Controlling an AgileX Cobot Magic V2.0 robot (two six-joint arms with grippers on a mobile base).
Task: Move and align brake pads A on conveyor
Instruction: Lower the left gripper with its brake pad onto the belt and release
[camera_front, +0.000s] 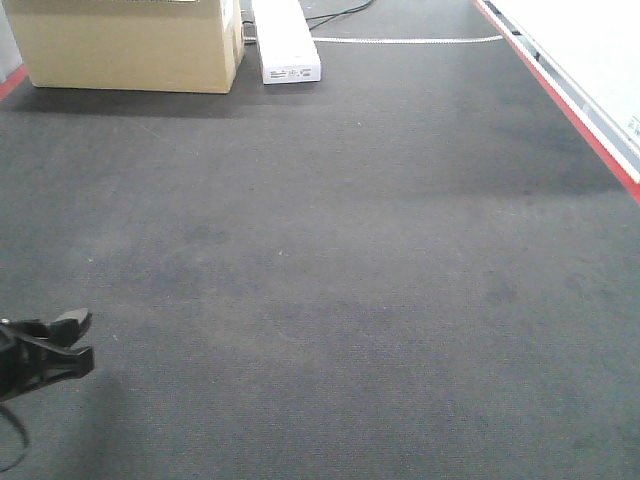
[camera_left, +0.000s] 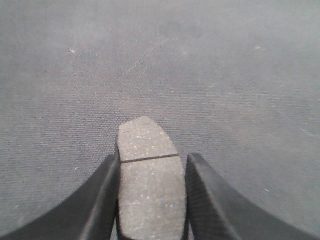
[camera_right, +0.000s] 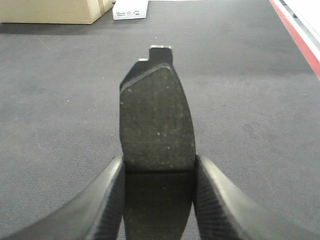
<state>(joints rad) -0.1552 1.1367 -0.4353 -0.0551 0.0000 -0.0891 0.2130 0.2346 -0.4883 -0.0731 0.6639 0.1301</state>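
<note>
The conveyor (camera_front: 350, 250) shows no pads laid yet. The left end effector (camera_left: 152, 159) is closed on the left brake pad (camera_left: 147, 142), the right end effector (camera_right: 160, 161) on the right brake pad (camera_right: 157, 115), both above the belt. Carrying step, seemingly; next, lower them flat, lined up.

Cardboard box (camera_front: 130, 45) sits far back — white carton (camera_front: 285, 40) beside it.

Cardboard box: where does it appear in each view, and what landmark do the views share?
Front view: cardboard box, top left corner.
Left wrist view: not in it.
Right wrist view: cardboard box, top left edge.
Shared landmark: the white box, just right of it in both.
</note>
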